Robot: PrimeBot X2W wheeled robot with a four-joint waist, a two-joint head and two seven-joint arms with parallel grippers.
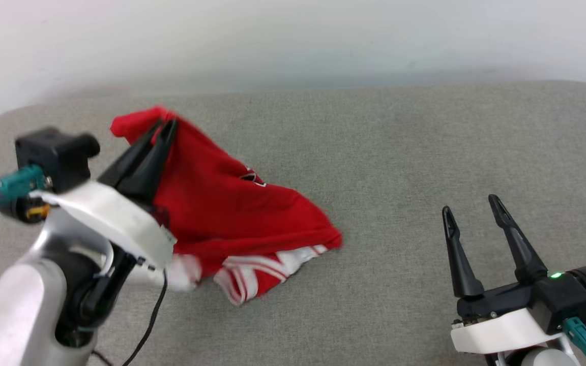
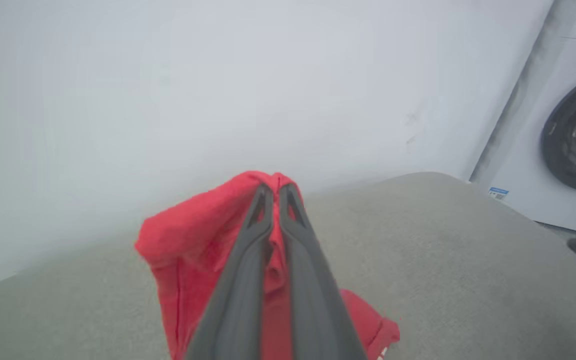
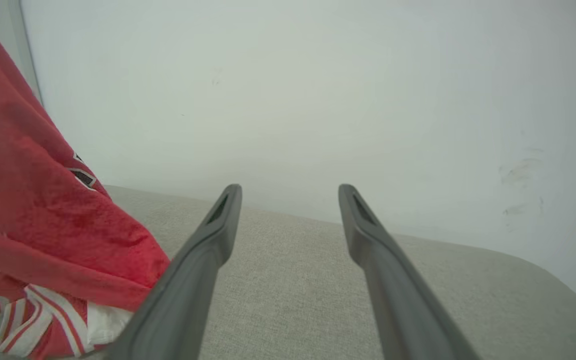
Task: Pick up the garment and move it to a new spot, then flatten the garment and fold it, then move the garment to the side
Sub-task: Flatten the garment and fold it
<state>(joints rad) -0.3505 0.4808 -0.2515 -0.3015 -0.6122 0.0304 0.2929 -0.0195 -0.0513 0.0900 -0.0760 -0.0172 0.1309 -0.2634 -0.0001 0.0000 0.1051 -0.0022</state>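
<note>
**Left arm holds the red shirt up by a pinched fold; right arm sits open**

The left arm (image 1: 23, 284) rises from the lower left of the head view, its pale forearm bent and its wrist angled toward the far edge of the tabletop (image 1: 400, 152). The left jaws are closed tight on a bunched fold of the shirt (image 1: 232, 208), and red cloth pokes out past their tips. The shirt hangs from that grip over the left half of the tabletop, sloping down to the right, with its striped white trim at the bottom. That lower edge touches the surface. The right jaws stand wide apart and hold nothing, low on the right and well apart from the shirt.

Most of the lettering is folded out of sight, leaving a small black, white-edged scrap on show. The left arm covers the shirt's near left part, and a white sleeve beside it is blurred. In the left wrist view a washing machine (image 2: 568, 140) is cut off at the right edge.
</note>
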